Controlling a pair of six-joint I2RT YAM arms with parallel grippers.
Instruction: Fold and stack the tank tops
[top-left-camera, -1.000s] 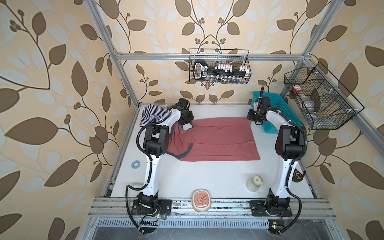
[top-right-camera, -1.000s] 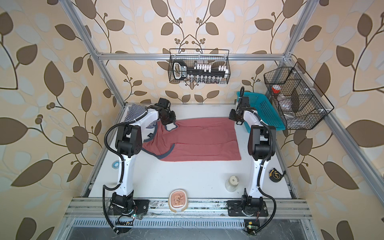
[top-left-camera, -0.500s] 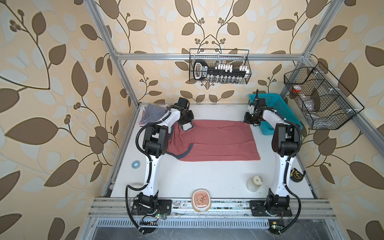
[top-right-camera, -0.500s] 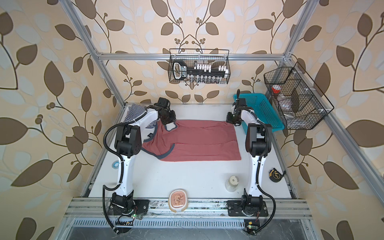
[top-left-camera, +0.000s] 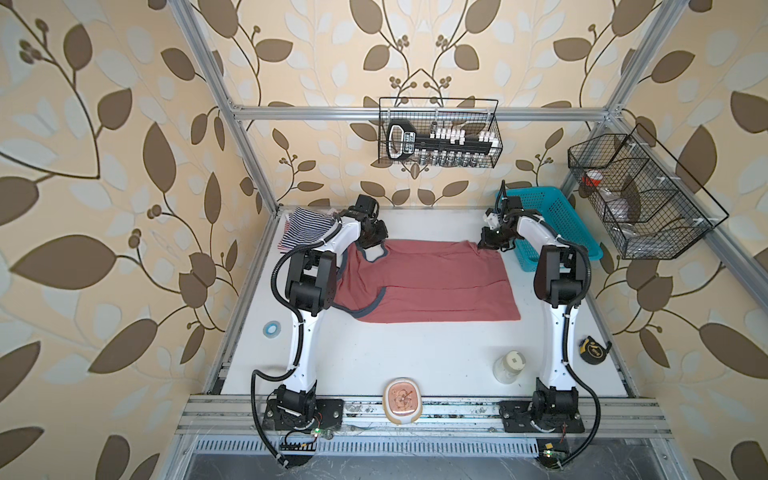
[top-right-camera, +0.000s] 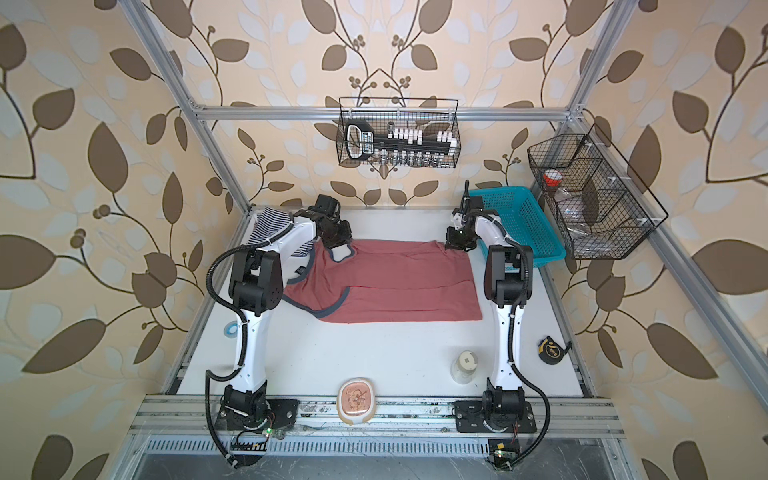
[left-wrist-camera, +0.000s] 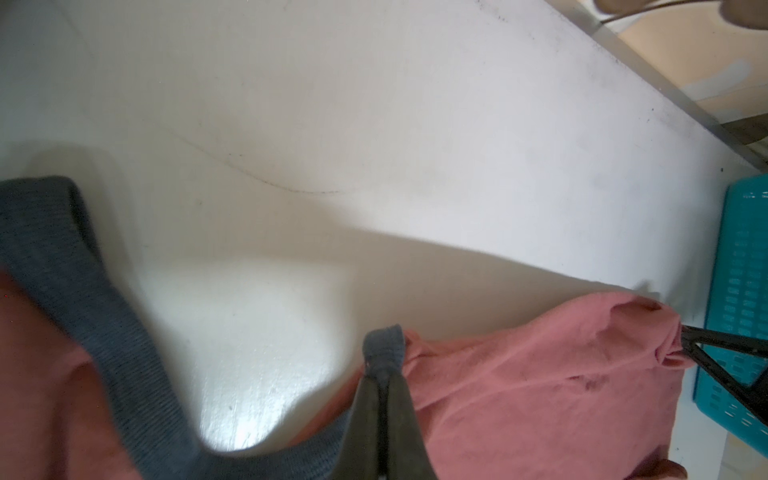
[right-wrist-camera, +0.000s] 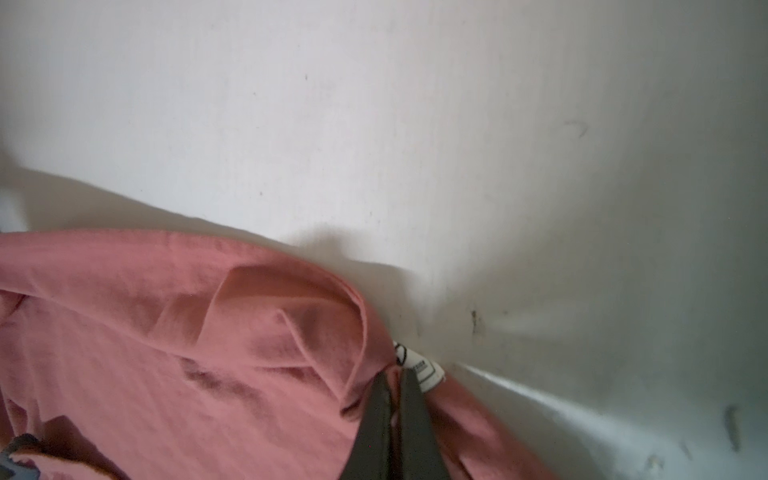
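Observation:
The dusty red tank top (top-left-camera: 428, 282) (top-right-camera: 395, 282) lies spread across the back of the white table, its dark trim towards the left. My left gripper (top-left-camera: 376, 243) (left-wrist-camera: 384, 365) is shut on a dark-trimmed shoulder strap (left-wrist-camera: 384, 345) at the back left. My right gripper (top-left-camera: 484, 243) (right-wrist-camera: 397, 376) is shut on the bunched back right hem corner, beside a white label (right-wrist-camera: 422, 368). A navy-and-white striped tank top (top-left-camera: 303, 226) (top-right-camera: 270, 224) lies in the back left corner, partly hidden behind the left arm.
A teal basket (top-left-camera: 552, 224) stands just right of the right gripper. Near the front are a clear jar (top-left-camera: 509, 365), a tape measure (top-left-camera: 594, 351), a blue tape roll (top-left-camera: 271, 329) and a small round dish (top-left-camera: 402, 400). Wire baskets (top-left-camera: 640, 199) hang on the walls.
My right gripper has moved left, away from the teal basket, pulling the back right hem corner with it so the cloth bunches there. The left arm has stayed still.

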